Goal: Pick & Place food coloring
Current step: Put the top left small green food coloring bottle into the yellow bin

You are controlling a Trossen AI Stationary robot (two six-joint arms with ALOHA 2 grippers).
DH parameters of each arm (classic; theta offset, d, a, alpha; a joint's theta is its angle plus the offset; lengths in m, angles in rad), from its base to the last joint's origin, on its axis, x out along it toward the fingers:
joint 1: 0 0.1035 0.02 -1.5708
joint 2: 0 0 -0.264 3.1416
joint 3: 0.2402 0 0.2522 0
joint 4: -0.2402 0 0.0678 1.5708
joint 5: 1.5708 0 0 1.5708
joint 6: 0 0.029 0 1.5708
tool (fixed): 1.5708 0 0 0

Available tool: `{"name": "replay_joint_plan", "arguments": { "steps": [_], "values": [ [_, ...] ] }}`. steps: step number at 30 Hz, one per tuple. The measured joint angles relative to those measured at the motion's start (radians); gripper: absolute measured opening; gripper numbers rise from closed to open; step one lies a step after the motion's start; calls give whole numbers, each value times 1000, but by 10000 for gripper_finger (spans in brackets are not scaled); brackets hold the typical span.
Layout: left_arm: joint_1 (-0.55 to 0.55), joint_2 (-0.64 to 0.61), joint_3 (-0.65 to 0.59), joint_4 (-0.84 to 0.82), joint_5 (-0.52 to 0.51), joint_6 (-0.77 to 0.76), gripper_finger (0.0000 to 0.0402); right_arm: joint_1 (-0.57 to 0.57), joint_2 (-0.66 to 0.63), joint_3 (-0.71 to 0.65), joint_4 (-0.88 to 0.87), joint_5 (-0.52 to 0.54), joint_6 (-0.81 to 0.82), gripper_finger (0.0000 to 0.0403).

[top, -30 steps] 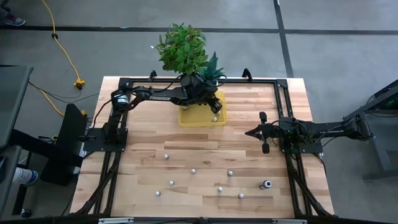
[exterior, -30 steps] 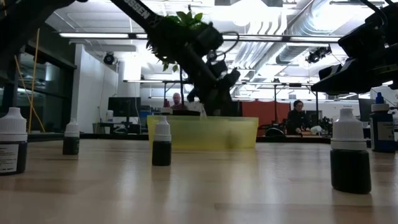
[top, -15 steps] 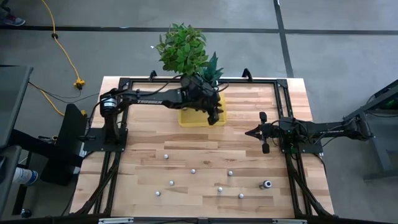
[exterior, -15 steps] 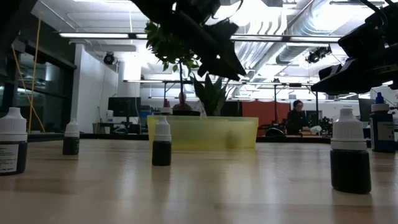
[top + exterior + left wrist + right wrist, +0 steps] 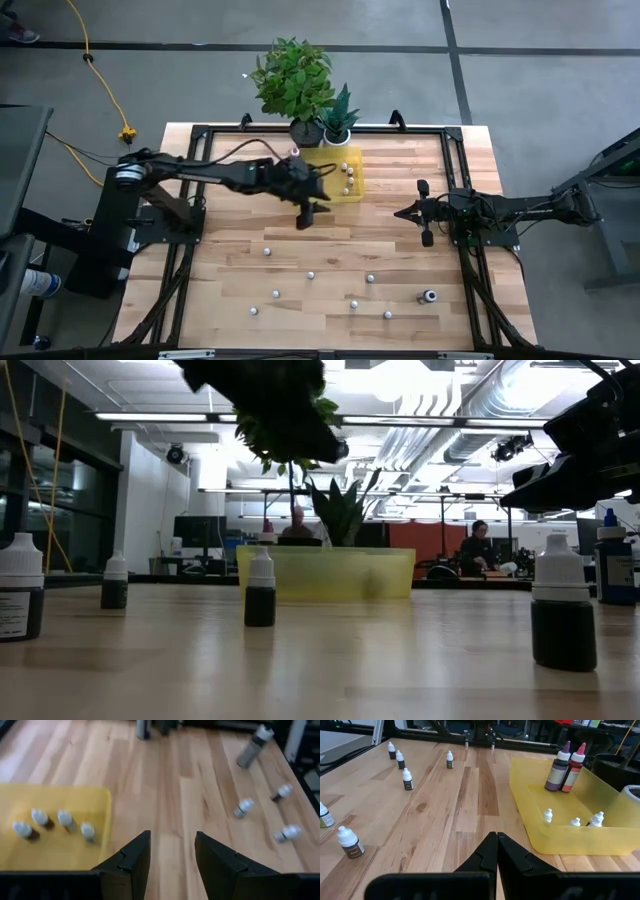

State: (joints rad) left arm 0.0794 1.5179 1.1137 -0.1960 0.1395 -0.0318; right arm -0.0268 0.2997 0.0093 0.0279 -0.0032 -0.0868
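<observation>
Right wrist view alone shows two tall bottles in the tray.

Light wooden plank table, framed by black rails. Resting on it: a translucent yellow tray near the far edge beside two potted plants, and small white-capped food coloring bottles scattered across the near half, one larger bottle standing toward the right.

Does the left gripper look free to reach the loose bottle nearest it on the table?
Probably yes. The left gripper hangs open and empty just off the yellow tray, and only bare wood lies between it and the nearest bottle.
</observation>
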Motion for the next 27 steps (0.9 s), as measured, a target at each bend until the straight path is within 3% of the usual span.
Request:
{"name": "replay_joint_plan", "arguments": {
  "steps": [11,27],
  "values": [
    [-112,-252,-136,-238,-52,9,147,0,3,0,1,1,0,0],
    [-254,-522,-337,-387,-35,36,147,0,21,0,0,0,0,0]
  ]
}}
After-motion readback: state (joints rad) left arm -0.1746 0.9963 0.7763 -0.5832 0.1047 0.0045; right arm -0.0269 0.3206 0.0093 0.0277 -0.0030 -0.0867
